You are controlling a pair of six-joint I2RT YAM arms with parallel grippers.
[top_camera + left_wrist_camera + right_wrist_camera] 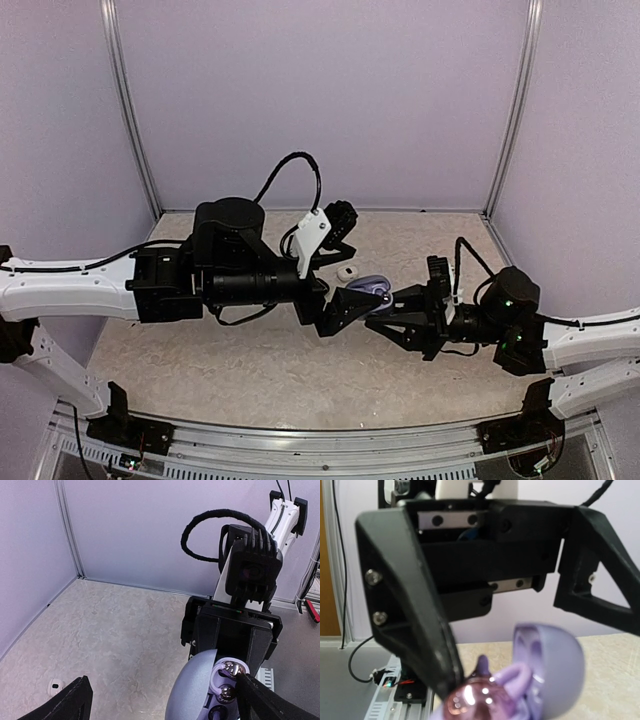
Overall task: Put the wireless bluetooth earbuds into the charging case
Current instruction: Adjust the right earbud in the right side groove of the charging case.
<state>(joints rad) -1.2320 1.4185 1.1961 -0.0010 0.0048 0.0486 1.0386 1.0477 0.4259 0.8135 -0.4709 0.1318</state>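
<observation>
An open lavender charging case point(370, 288) sits between both grippers at mid table. In the left wrist view the case point(192, 690) holds two shiny silvery earbuds point(235, 669) in a pale ring. My left gripper point(345, 305) is open wide. One of its fingertips point(255, 692) rests against the earbuds and the other stands far to the left. My right gripper point(385, 312) faces it and is shut on the case's base. In the right wrist view the case point(555, 670) and a shiny earbud point(475, 702) fill the bottom, and my own fingers are out of frame.
A small white object point(347, 272) lies on the table just behind the case; it also shows in the left wrist view point(55, 686). Lilac walls point(330, 100) close the back and sides. The speckled table point(240, 360) spreads around the grippers.
</observation>
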